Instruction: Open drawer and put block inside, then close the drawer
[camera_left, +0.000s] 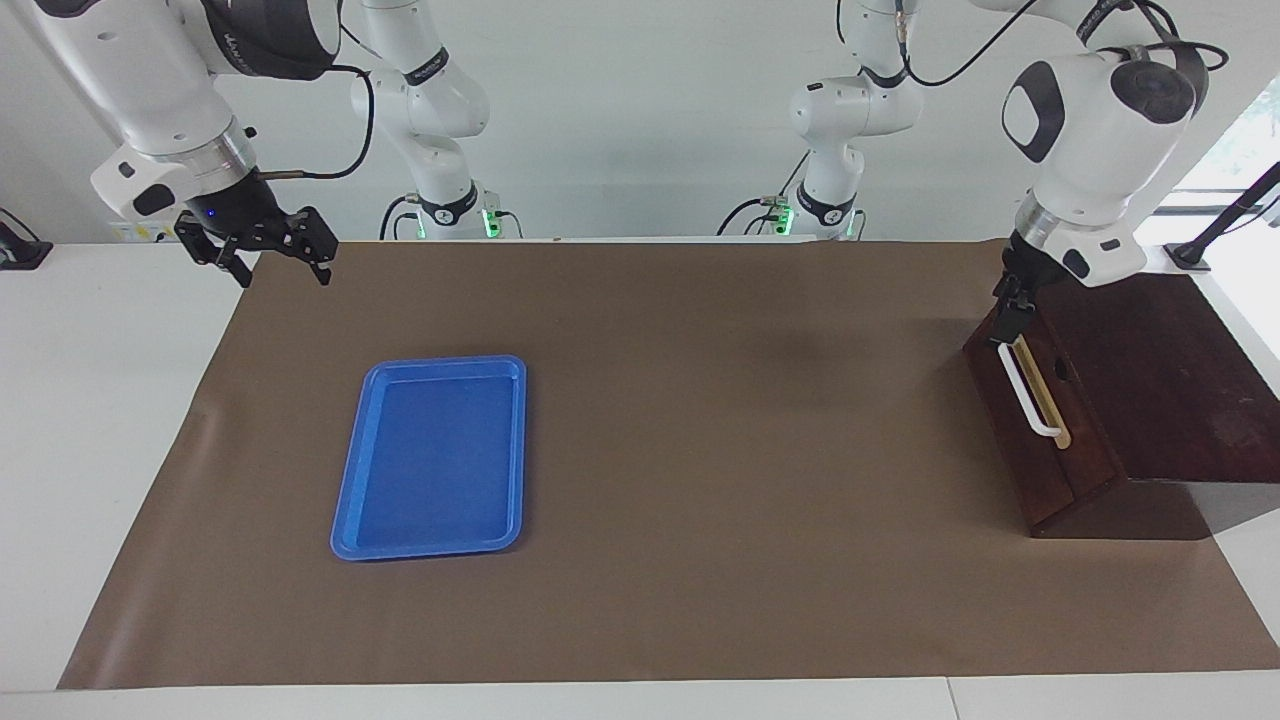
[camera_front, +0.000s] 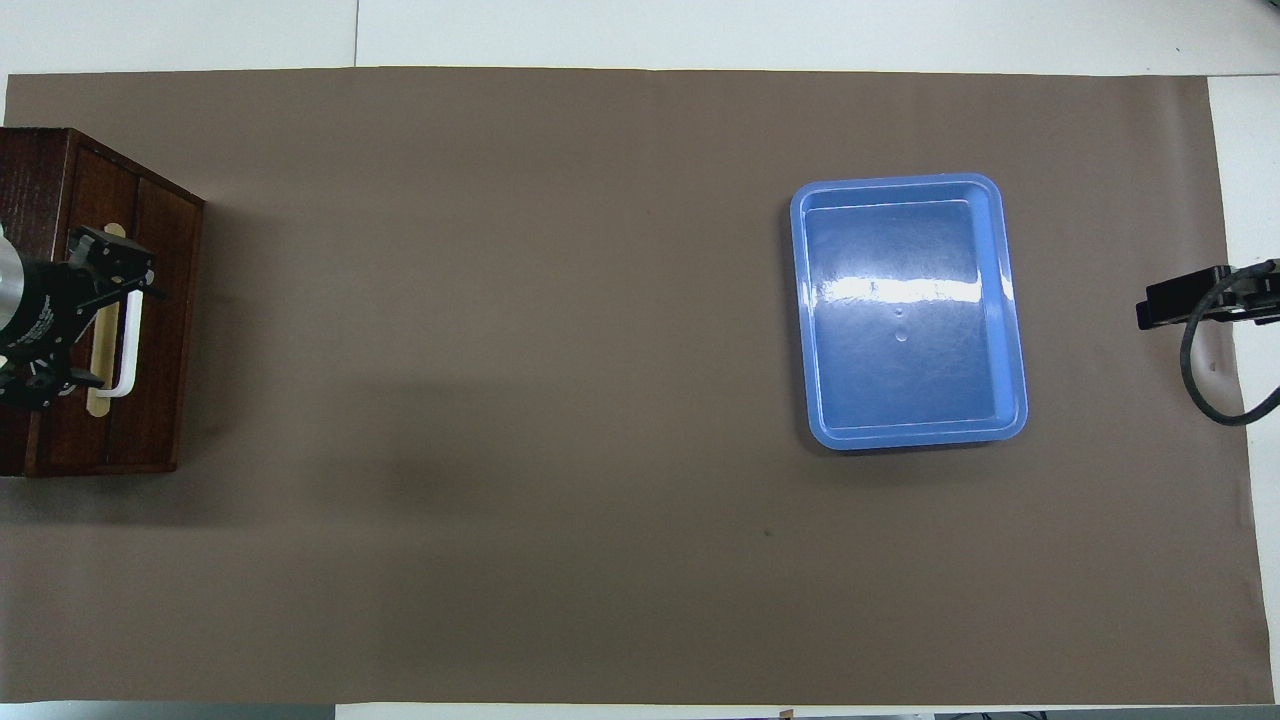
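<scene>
Hovering over the closed drawer (camera_left: 1045, 420), the left gripper (camera_left: 1010, 310) holds nothing, fingers spread, just above the white handle (camera_left: 1028, 392). Block: not visible, presumably inside. Right gripper (camera_left: 268, 262) waits, fingers spread, over the mat's short edge, well clear of the blue tray (camera_left: 432, 456).
</scene>
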